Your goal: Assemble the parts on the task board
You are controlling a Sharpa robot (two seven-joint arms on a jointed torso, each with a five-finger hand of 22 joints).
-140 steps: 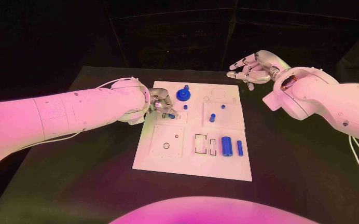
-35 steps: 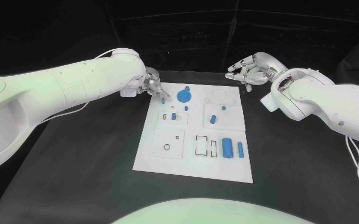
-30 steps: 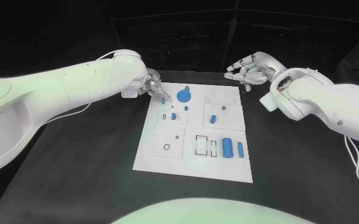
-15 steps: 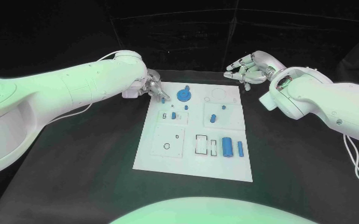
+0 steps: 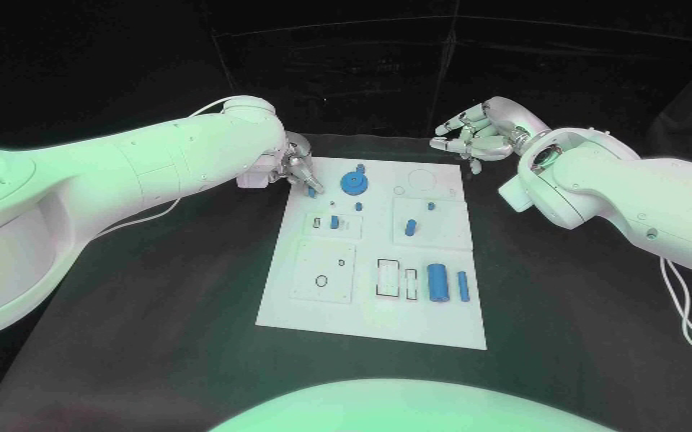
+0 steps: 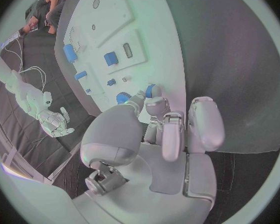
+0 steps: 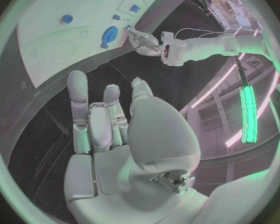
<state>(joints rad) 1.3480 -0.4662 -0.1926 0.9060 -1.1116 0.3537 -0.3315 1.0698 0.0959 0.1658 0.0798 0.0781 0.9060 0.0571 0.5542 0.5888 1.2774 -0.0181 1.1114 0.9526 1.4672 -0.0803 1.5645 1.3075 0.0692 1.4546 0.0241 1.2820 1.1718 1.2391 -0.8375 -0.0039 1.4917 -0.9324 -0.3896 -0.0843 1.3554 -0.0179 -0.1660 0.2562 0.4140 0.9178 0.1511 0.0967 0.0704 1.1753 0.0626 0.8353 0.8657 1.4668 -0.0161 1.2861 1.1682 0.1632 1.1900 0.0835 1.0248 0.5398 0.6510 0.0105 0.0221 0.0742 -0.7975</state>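
Observation:
The white task board [image 5: 372,314] lies in the middle of the black table. On it are a blue round knob [image 5: 353,184], small blue pegs [image 5: 335,223] [image 5: 410,227] and two blue cylinders [image 5: 437,282] side by side near the front. My left hand [image 5: 294,169] hovers at the board's far left corner and pinches a small blue part [image 6: 151,90] between thumb and fingertip, close to the knob [image 6: 122,97]. My right hand [image 5: 477,133] hangs beyond the board's far right corner, fingers apart and holding nothing [image 7: 109,119].
Black table [image 5: 173,332] surrounds the board on all sides. Empty slots and outlines [image 5: 326,274] mark the board's near left. The left hand [image 7: 143,41] appears past the board's edge [image 7: 59,30] in the right wrist view.
Since 4.7 s ago my left hand has moved from over the board's left pegs back to the far left corner. In the last second both hands have barely shifted.

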